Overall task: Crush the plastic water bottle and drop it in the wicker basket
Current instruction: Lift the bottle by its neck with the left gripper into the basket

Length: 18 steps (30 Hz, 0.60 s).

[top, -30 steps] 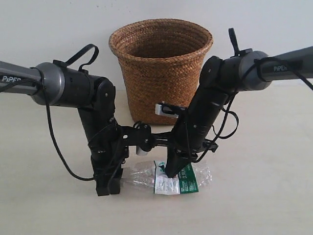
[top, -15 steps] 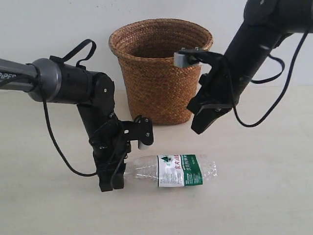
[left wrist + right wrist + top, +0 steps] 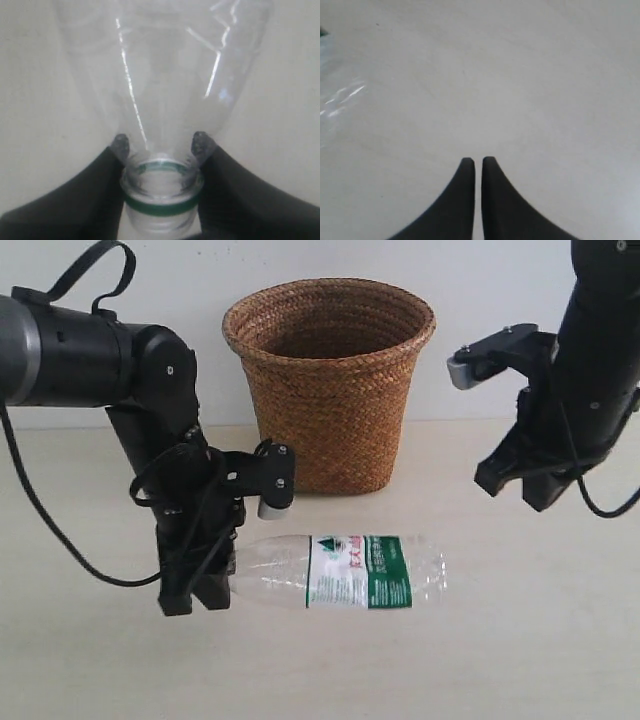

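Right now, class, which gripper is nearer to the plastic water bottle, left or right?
Left. The left gripper is shut on the plastic water bottle at its neck. The right gripper, shut and empty, hangs apart from it, off past its base end, not touching.

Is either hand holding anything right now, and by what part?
The left hand grips the plastic water bottle at its neck, one finger on each side. The right hand is shut and holds nothing.
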Available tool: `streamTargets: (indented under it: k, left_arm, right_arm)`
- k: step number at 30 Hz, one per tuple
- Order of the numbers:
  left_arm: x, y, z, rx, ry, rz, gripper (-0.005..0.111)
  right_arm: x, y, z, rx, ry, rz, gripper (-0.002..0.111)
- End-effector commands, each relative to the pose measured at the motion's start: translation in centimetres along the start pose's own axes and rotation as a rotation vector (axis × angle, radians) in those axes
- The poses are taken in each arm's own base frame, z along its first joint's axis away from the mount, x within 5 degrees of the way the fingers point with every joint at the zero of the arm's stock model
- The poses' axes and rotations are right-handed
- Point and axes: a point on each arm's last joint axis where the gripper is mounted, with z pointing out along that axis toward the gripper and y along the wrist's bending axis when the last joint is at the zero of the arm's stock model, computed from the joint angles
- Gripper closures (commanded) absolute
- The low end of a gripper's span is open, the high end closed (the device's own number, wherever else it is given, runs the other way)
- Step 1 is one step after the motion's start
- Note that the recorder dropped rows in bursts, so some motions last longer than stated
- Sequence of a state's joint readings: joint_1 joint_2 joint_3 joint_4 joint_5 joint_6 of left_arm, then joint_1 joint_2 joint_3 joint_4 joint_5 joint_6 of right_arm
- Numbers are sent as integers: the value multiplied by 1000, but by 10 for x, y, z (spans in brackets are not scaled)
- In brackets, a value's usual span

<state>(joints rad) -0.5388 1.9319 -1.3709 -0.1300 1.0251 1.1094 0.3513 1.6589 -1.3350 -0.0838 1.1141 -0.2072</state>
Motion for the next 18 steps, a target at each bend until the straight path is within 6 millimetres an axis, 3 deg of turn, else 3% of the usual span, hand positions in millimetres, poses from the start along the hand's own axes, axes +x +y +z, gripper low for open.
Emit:
streamTargets:
  k: [1, 7, 12, 16, 18]
  left_arm:
    - [-4, -19, -22, 2, -4, 138, 103]
    - [-4, -27, -62, -107, -42, 283, 103]
    - [-13, -14, -104, -263, -69, 313, 103]
    - [-23, 20, -140, -501, -108, 292, 103]
    - [-24, 54, -161, -750, -212, 100, 103]
  right_arm:
    - [17, -11, -9, 142, 29, 4, 108]
    - [28, -44, -8, 191, 36, 86, 108]
    - [32, -70, -7, 175, -48, 201, 108]
    - [30, -71, -7, 162, -81, 190, 108]
    - [29, -69, -7, 140, -86, 180, 108]
